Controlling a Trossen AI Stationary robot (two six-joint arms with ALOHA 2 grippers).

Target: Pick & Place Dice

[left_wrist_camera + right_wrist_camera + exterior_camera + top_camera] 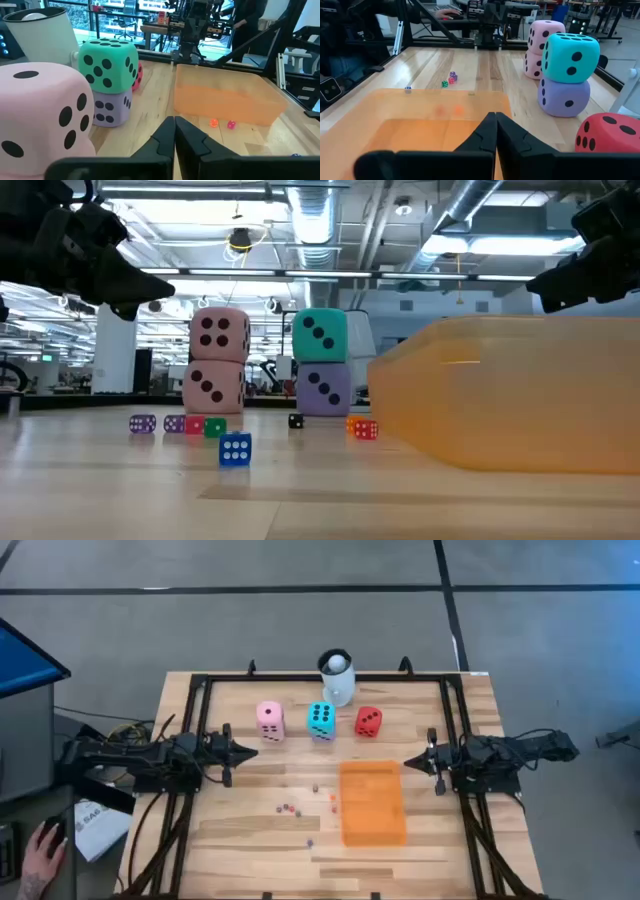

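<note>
Three lots of big soft dice stand across the far middle of the table. A pink die sits on a second pink one [270,722] [215,360]. A teal die [321,721] [107,65] rests on a purple die [110,107] [563,97]. A red die [368,721] [607,132] sits alone on the wood. Several tiny coloured dice [288,808] [235,448] lie scattered nearer the front. My left gripper [252,749] [174,135] hovers shut at the left, pointing right. My right gripper [408,762] [495,130] hovers shut at the right, pointing left over the orange tray.
A translucent orange tray [373,802] [520,395] lies right of centre, with two tiny dice [222,124] beside it. A white mug with a ball [337,678] stands at the far edge. A black frame [200,690] borders the table. A person's hand [40,850] rests off the table's near left.
</note>
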